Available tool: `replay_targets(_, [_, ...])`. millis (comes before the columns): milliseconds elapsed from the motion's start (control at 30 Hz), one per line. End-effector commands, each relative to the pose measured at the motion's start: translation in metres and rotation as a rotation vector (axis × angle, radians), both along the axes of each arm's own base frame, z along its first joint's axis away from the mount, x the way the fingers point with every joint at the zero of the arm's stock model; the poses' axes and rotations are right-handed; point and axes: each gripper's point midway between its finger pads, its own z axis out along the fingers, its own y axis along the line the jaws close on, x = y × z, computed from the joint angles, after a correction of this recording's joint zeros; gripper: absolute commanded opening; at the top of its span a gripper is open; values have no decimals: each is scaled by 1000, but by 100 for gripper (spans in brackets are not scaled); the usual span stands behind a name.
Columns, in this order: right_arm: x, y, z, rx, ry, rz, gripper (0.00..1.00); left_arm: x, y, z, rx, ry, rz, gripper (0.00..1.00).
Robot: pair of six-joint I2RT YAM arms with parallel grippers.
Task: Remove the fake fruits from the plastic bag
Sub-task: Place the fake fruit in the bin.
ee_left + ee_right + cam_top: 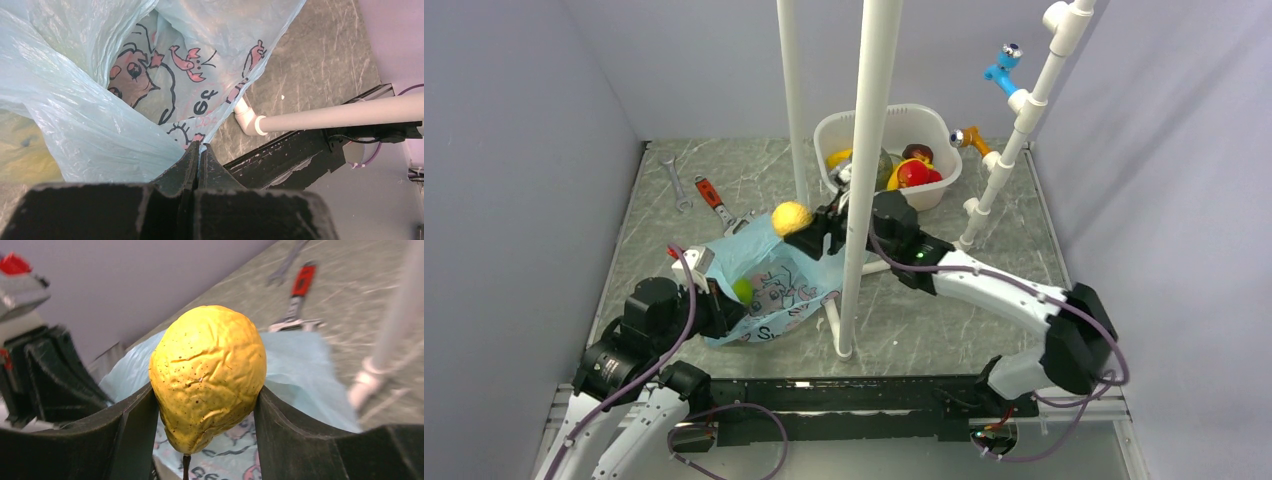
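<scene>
The light blue plastic bag (769, 285) with printed drawings lies on the table, its mouth held up. My left gripper (200, 146) is shut on the bag's (90, 125) edge, thin film pinched between its fingers. My right gripper (206, 395) is shut on a wrinkled yellow fake fruit (209, 375) with a dark stem, held above the bag (300, 370). From above, that yellow fruit (791, 217) hangs over the bag's far edge at my right gripper (802, 232). A green fruit (743, 290) shows inside the bag.
A white tub (894, 125) at the back holds several fake fruits. A red-handled wrench (713, 200) and a grey spanner (677, 184) lie at the back left. White pipe posts (864, 180) stand mid-table, with a pipe frame (1014, 140) at the right.
</scene>
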Motion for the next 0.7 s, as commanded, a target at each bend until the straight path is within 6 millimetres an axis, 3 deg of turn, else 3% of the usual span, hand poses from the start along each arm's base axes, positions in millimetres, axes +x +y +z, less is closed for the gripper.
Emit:
replay_targets(0, [48, -62, 33, -26, -115, -396, 0, 4, 2, 8, -23, -39, 25, 0])
replay_targets(200, [113, -119, 30, -134, -134, -720, 0, 4, 1, 5, -16, -21, 22, 0])
replay_targets(367, [182, -144, 4, -336, -145, -913, 0, 5, 2, 5, -15, -25, 31, 0])
replay_targets(533, [246, -133, -28, -457, -129, -946, 1, 7, 2, 2, -3, -9, 35, 0])
replay_targets(667, [286, -117, -48, -495, -71, -903, 13, 6, 4, 4, -9, -18, 44, 0])
